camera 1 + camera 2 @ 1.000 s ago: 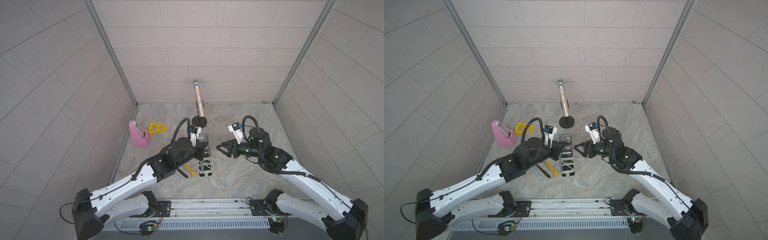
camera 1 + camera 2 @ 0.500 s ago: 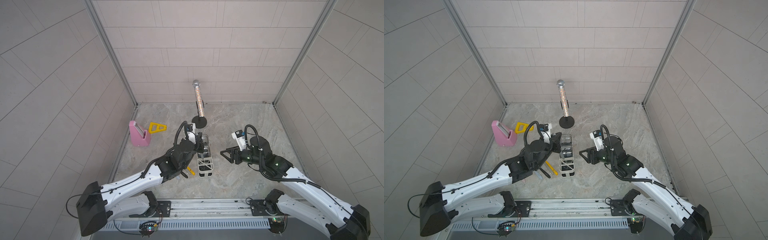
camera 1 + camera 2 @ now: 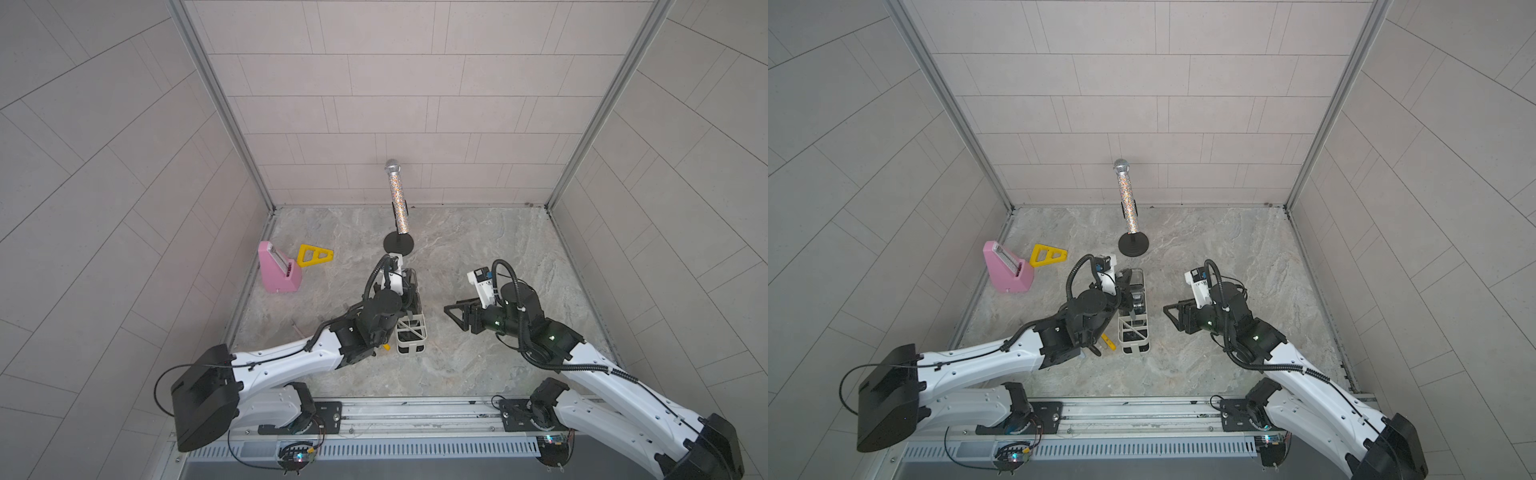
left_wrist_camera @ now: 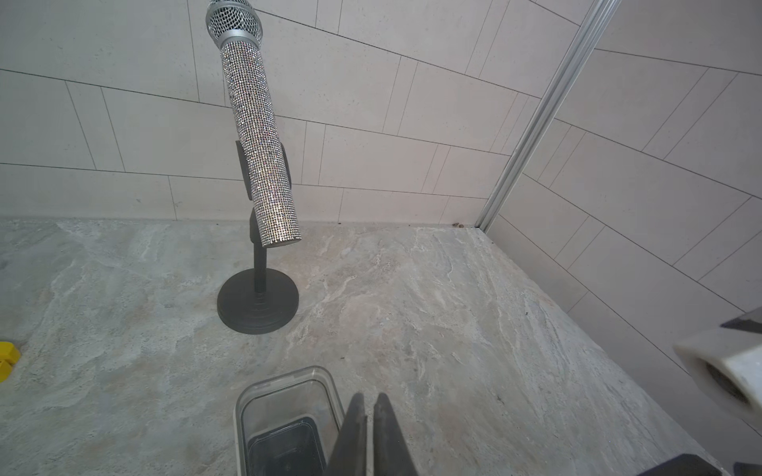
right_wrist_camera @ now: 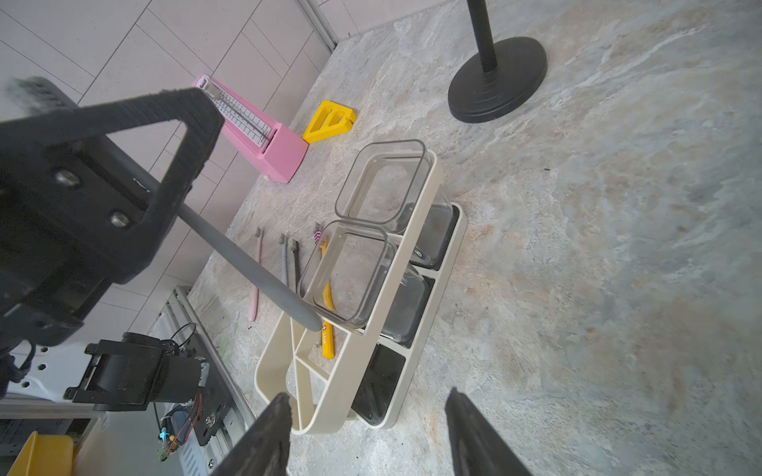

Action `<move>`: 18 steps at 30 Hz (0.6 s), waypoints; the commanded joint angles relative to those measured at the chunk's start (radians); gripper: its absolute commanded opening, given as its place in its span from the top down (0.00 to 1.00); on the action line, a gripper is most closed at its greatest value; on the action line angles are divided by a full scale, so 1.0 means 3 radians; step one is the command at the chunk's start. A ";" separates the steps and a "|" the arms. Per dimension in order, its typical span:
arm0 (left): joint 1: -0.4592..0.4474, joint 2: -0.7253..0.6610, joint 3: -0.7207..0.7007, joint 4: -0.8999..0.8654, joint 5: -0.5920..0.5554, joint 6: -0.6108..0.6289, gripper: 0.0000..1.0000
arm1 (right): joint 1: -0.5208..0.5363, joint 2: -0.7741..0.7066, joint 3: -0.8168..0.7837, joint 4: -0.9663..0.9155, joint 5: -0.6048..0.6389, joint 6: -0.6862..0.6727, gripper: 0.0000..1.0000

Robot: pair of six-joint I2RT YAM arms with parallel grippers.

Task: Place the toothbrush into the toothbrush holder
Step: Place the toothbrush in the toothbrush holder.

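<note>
On the left of the table, the spare toothbrushes (image 5: 283, 257) are lying flat beside the caddy, well clear of the work. The pink metronome (image 5: 284, 152) and the yellow triangle (image 5: 330, 121) are sitting farther back.

The left hand (image 4: 370, 402) is clamping shut on the grey toothbrush (image 5: 247, 268). It is gripping the brush partway along and holding it at a steep slant. The brush's free handle end is pointing down at the mouth of the divided end section of the toothbrush holder (image 5: 330, 391), just beside the nearer clear box. Whether that end is touching a divider I cannot tell.

The step in hand looks to be the insertion itself, and the task seems close to done but not finished, since the brush is hanging from the grip, not standing in a slot.

To do it well, the wrist should be tipping the brush more upright so the end is dropping straight into one cell and not skating along the rim. The caddy looks light, so a sideways push could be shoving or tipping it. The descent should be slow, and the fingers should be parting only once the end is well below the rim.

On the right, the right hand (image 5: 368, 393) is hovering with its fingers standing apart. It is holding nothing and touching nothing, and it is facing the caddy's near end, where it could be steadying it.
</note>
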 commanded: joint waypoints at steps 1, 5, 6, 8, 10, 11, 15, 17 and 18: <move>-0.0058 0.0091 -0.0020 0.0271 -0.0162 0.0185 1.00 | -0.0011 -0.0051 -0.0039 0.0140 0.0069 0.0030 0.38; -0.0121 0.0242 -0.0051 0.0374 -0.0215 0.0193 1.00 | -0.0011 -0.0063 -0.0061 0.0145 0.0084 0.0017 0.38; -0.0151 0.0279 -0.0069 0.0406 -0.0244 0.0190 1.00 | -0.0011 -0.0067 -0.0066 0.0149 0.0089 0.0019 0.38; -0.0207 0.0353 -0.0110 0.0469 -0.0284 0.0192 1.00 | -0.0011 -0.0075 -0.0090 0.0161 0.0095 0.0022 0.38; -0.0300 0.0453 -0.0125 0.0507 -0.0393 0.0258 1.00 | -0.0011 -0.0093 -0.0124 0.0178 0.0107 0.0027 0.38; -0.0348 0.0497 -0.0129 0.0533 -0.0451 0.0304 1.00 | -0.0009 -0.0103 -0.0139 0.0186 0.0114 0.0028 0.38; -0.0446 0.0701 -0.0267 0.0999 -0.0620 0.0456 1.00 | -0.0010 -0.0132 -0.0189 0.0216 0.0122 0.0038 0.38; -0.0456 0.0771 -0.0299 0.1079 -0.0635 0.0426 1.00 | -0.0011 -0.0141 -0.0196 0.0222 0.0125 0.0043 0.38; -0.0454 0.0812 -0.0296 0.1079 -0.0631 0.0415 1.00 | -0.0011 -0.0144 -0.0201 0.0222 0.0125 0.0043 0.38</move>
